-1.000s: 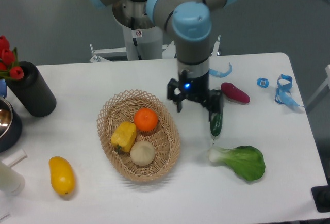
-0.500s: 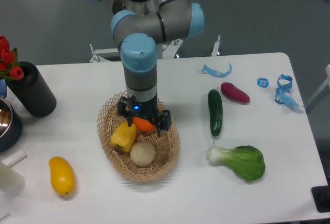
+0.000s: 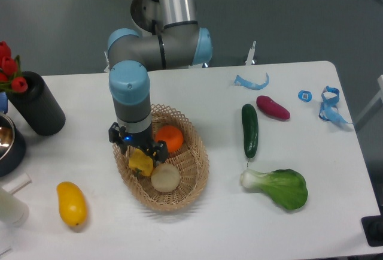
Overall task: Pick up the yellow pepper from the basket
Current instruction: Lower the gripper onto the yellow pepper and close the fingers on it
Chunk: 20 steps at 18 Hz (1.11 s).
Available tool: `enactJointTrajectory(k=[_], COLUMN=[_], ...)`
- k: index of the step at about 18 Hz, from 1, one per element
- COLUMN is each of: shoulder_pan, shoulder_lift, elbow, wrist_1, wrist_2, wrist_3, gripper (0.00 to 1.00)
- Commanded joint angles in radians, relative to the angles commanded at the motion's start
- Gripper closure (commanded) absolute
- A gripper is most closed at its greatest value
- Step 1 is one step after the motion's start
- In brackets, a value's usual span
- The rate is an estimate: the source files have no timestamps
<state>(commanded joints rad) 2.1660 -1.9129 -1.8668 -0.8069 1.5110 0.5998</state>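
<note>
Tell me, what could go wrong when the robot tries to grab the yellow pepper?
The yellow pepper is squeezed in the basket beside the orange and the pale ball, so the gripper may bump them. The pepper is lumpy and might slip. The light basket could shift.
</note>
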Motion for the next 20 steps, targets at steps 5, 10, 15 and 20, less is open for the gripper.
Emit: enactJointTrajectory(k=[5,10,15,20], shoulder_pan=[0.000,0.000,0.003,0.005], shoulder_lift=[-0.002,-0.005,-0.005,-0.009], elbow=[-0.018,-0.031,-0.029,-0.028], wrist_1=[0.002,0.002,0.003,0.003], wrist_2=[0.005,0.012,0.012,0.029], wrist_3=[0.000,0.000,0.002,0.000], gripper=[0.00,0.00,0.09,0.35])
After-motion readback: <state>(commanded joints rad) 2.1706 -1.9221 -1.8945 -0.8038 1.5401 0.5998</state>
